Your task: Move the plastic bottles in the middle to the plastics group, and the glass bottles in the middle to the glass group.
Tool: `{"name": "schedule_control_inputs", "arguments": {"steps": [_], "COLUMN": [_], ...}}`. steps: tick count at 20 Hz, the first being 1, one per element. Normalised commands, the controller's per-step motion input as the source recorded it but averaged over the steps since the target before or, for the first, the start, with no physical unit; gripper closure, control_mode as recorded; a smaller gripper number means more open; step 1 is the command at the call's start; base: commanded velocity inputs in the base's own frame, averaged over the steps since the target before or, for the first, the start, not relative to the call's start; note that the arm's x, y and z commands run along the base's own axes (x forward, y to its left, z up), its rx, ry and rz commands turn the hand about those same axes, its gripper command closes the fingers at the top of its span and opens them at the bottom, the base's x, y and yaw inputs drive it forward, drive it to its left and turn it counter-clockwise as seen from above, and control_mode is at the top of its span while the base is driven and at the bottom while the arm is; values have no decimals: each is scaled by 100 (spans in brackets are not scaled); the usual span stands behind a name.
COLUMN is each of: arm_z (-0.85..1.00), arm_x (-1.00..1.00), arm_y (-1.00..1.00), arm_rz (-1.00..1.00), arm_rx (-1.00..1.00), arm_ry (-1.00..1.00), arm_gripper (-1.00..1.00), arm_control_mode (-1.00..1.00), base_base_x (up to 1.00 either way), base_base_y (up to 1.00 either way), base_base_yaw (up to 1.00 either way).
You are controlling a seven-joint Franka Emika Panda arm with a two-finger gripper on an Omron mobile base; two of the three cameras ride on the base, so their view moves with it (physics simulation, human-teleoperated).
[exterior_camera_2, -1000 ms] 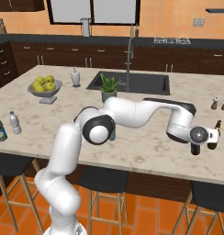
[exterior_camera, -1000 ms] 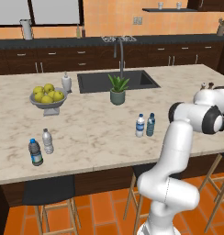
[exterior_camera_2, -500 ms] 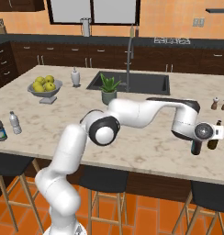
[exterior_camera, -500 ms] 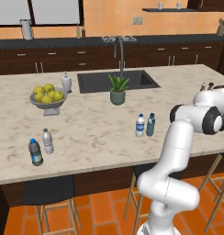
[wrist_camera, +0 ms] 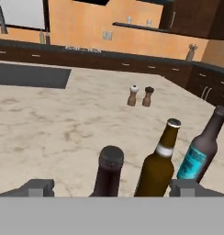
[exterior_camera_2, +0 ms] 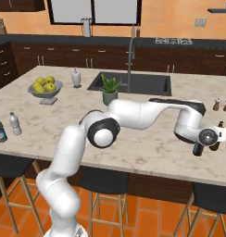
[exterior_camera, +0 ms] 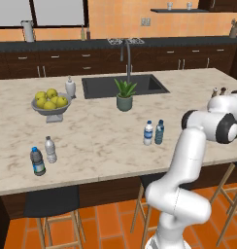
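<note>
Up close in the hand view, three bottles stand on the marble surface in front of the claw, whose two dark tips are wide apart and grip nothing. Nearest, between the tips, is a dark bottle with a black crown cap; its lower body is cut off by the bottom of the view and any label is hidden. Just beside it stands an amber beer bottle with a white neck band and silver cap; no writing shows on it. Just beyond that one leans into view the dark brown bottle with the teal-blue label; the label carries dark marks too blurred to read. Behind the amber bottle, well apart, stand a salt shaker and a pepper shaker.

From the left base view, the two plastic bottles in the middle sit side by side near the potted plant: the clear bottle with blue cap, its white-blue label illegible, and the blue-tinted bottle. Far from the plant, in front of the fruit bowl, stand the green-labelled dark bottle and the pale white-capped bottle; their print is too small to make out. In the right base view the arm hides most of the glass bottles.
</note>
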Motion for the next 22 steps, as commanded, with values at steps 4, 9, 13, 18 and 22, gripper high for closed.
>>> {"name": "schedule_control_inputs", "arguments": {"steps": [4,9,13,18,22], "arm_z": [38,73,100,91,7], "arm_x": [-76,-49,1,7,-2], "arm_y": [16,37,50,67,53], "arm_rz": [2,0,2,28,28], "arm_rx": [0,-3,-18,-14,5], "arm_ry": [-13,-3,53,83,41], "arm_gripper": [-100,-100,-100,-100,-100], "arm_control_mode": [-100,-100,-100,-100,-100], "base_base_x": [0,0,0,0,0], "base_base_y": [0,0,0,0,0], "base_base_yaw": [0,0,0,0,0]}}
